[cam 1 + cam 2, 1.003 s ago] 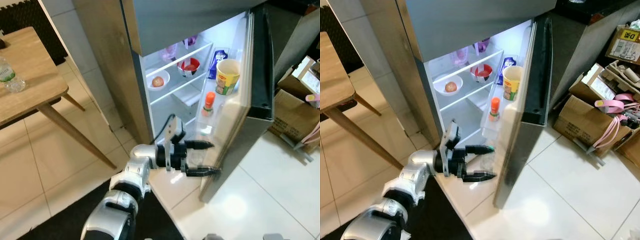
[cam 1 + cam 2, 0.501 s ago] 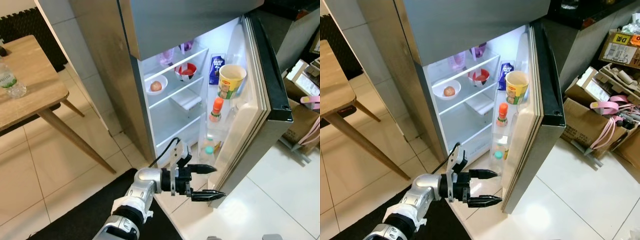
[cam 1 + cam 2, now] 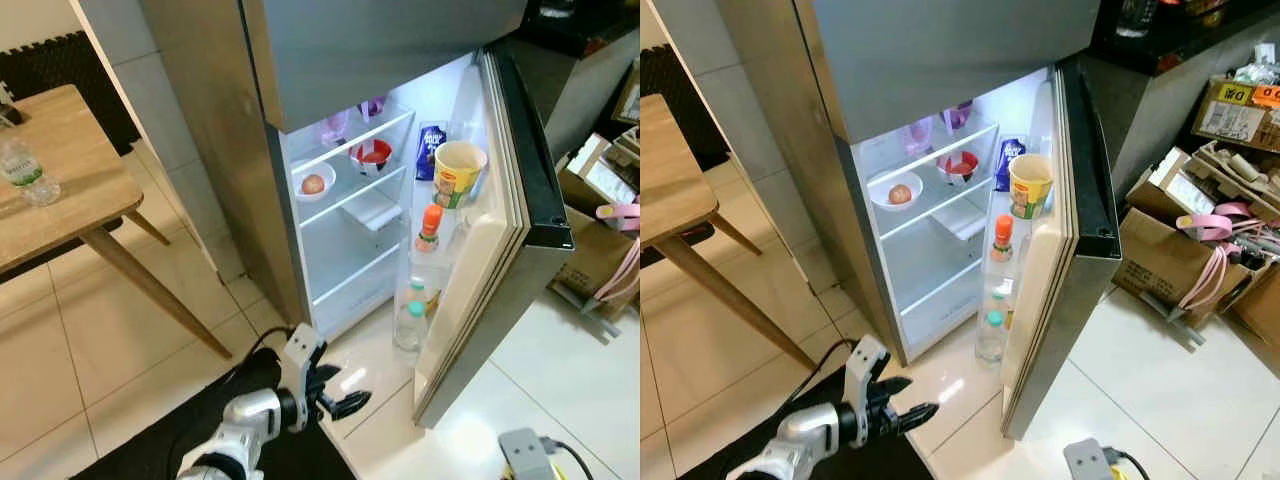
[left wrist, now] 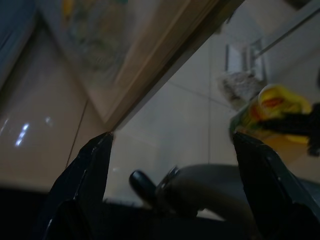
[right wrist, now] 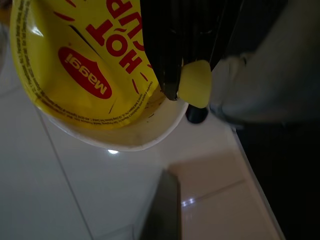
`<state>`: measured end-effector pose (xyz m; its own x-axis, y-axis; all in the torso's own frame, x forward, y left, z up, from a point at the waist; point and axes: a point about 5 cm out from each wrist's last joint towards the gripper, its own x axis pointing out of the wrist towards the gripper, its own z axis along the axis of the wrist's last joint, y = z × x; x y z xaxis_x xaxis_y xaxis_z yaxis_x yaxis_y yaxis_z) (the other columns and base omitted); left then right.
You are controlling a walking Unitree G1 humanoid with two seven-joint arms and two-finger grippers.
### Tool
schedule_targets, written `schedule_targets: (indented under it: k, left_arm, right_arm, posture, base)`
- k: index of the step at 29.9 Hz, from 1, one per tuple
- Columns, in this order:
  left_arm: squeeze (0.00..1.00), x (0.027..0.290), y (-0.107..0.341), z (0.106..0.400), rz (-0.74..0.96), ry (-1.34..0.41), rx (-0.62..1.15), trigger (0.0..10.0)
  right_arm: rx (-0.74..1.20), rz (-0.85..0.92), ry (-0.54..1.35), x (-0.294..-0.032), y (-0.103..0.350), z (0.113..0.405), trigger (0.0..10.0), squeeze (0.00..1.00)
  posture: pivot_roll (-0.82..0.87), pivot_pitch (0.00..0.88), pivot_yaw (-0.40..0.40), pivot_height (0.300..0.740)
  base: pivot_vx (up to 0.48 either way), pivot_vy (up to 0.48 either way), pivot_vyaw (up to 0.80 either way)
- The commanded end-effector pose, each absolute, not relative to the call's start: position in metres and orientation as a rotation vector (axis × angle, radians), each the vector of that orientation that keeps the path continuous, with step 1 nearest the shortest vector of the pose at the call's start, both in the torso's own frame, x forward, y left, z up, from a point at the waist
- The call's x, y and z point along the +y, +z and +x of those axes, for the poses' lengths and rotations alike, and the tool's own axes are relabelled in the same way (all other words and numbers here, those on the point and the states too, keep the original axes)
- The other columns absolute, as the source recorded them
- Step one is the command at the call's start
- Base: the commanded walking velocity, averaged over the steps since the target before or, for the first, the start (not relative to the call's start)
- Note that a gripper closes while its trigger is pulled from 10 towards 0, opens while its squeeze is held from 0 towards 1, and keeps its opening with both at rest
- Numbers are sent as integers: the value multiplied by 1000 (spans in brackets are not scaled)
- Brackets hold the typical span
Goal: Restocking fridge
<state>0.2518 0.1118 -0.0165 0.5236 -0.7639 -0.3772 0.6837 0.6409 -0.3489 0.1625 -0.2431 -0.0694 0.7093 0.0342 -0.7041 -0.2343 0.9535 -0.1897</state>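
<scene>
The fridge (image 3: 210, 110) stands with its lower door (image 3: 505, 250) swung wide to the right. Its door racks hold a yellow noodle cup (image 3: 458, 166), an orange-capped bottle (image 3: 428, 224), a blue carton (image 3: 432, 140) and a water bottle (image 3: 410, 325). My left gripper (image 3: 345, 392) hangs low over the floor in front of the fridge, open and holding nothing, apart from the door. In the right wrist view my right gripper (image 5: 185, 75) is shut on the rim of a second yellow noodle cup (image 5: 85, 65), which is tilted above the white tiles.
Inside, a white bowl with a round fruit (image 3: 314, 183) and a red bowl (image 3: 371, 155) sit on a shelf. A wooden table (image 3: 60, 210) with a water bottle (image 3: 22, 166) stands at the left. Cardboard boxes (image 3: 1165, 265) crowd the floor on the right. A dark mat (image 3: 150, 440) lies at my feet.
The fridge door has swung wider open. My left gripper has come away from the door's lower edge and dropped back toward me, still open. The camera has shifted too.
</scene>
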Motion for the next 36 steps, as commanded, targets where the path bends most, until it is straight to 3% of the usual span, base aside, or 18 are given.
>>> schedule_targets:
  k: [1,2,7,10,17,20,29,36]
  left_arm:
    - [0,128,-29,241,-133,-806,604,10000]
    - [0,141,-43,227,-120,-719,676,10000]
    - [0,155,-53,216,-98,-623,737,10000]
    - [0,177,-63,202,-88,-490,809,10000]
    - [0,191,-73,185,-66,-408,890,10000]
    - [0,197,-80,172,-56,-365,941,10000]
    - [0,205,-89,153,-55,-262,1013,10000]
    - [0,207,-89,153,-53,-240,1013,10000]
  right_arm:
    - [753,-292,206,-242,-69,160,10000,0]
    - [690,-287,337,-236,-63,164,10000,0]
    - [677,-297,533,-229,-60,159,10000,0]
    - [695,-274,814,-221,-57,151,10000,0]
    - [599,-304,1001,-201,-43,170,10000,0]
    - [504,-323,1087,-180,-33,185,10000,0]
    - [288,-397,1161,-143,-3,217,10000,0]
    - [174,-531,949,-140,24,260,10000,0]
  posture:
    - [-152,68,41,740]
    - [-156,57,42,740]
    - [-156,52,39,740]
    - [-152,39,33,740]
    - [-149,28,30,740]
    - [-144,23,30,740]
    - [-132,19,21,740]
    - [-124,12,17,740]
  base:
    - [0,0,0]
    - [0,0,0]
    - [0,0,0]
    - [0,0,0]
    - [0,0,0]
    - [0,0,0]
    - [0,0,0]
    - [0,0,0]
